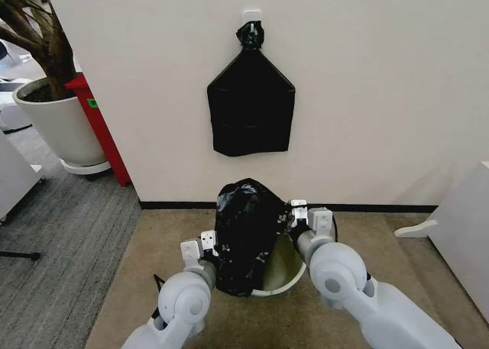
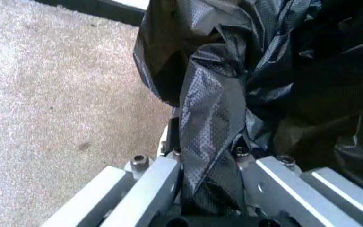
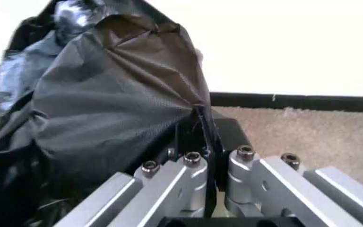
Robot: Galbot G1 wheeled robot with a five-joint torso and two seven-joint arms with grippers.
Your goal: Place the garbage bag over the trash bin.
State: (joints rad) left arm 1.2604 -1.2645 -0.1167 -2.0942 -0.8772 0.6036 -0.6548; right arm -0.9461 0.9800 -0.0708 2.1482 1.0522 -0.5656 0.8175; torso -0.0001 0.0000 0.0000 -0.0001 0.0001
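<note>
The crinkled black garbage bag (image 1: pixel 248 234) stands bunched up over the left part of the white trash bin (image 1: pixel 284 288) on the beige carpet by the wall. The bin's right rim and part of its inside still show. My left gripper (image 1: pixel 208 246) is at the bag's left side. In the left wrist view it (image 2: pixel 210 163) is shut on a twisted fold of the bag (image 2: pixel 213 104). My right gripper (image 1: pixel 294 215) is at the bag's upper right edge. The right wrist view shows it (image 3: pixel 203 137) shut on a thin edge of the bag (image 3: pixel 112 104).
A flat black bag bundle (image 1: pixel 250 108) hangs from a wall hook straight above. A large white planter (image 1: pixel 61 124) and a red stand (image 1: pixel 99 127) are at the left. White furniture (image 1: pixel 466 234) stands at the right. The wall is close behind the bin.
</note>
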